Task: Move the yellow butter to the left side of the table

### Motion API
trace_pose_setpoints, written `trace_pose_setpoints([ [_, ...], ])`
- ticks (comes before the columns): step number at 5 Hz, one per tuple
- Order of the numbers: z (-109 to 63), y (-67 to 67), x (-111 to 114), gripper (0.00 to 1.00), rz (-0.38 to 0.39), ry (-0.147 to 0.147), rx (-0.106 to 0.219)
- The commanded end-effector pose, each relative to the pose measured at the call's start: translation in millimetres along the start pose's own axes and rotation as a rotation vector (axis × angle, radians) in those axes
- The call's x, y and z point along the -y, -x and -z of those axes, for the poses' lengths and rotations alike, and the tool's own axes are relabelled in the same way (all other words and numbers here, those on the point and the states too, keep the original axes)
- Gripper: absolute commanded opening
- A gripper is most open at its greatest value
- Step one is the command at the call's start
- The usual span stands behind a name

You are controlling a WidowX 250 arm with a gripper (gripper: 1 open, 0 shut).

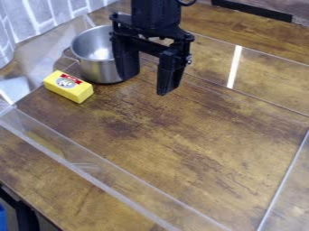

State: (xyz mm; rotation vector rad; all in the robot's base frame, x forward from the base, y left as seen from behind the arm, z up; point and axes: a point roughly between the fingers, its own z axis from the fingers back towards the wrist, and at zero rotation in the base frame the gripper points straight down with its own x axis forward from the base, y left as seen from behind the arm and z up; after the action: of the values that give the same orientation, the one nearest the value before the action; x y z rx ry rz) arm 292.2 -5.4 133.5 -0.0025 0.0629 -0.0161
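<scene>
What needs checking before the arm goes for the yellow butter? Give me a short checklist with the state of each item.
1. Jaws open: ok. The gripper hangs with both fingers spread and nothing between them.
2. Yellow butter in view and unobstructed: ok. It lies flat on the table, label up.
3. Gripper lined up over the butter: not ok. It hangs to the right of the butter, beside the steel pot.
4. Room around the butter: cannot tell. The pot sits close behind it; whether they touch is unclear.
5. Free space left of the butter: not ok. It already lies near the table's left edge.
</scene>
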Motion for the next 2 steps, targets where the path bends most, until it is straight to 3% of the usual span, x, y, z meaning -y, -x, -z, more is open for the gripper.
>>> trace_pose_setpoints([
  [1,2.2,-8.1,4.2,1.00,0.008,-0.002,-0.005],
  [2,-3.6,-6.3,7.4,1.00,0.028,-0.004,0.008],
])
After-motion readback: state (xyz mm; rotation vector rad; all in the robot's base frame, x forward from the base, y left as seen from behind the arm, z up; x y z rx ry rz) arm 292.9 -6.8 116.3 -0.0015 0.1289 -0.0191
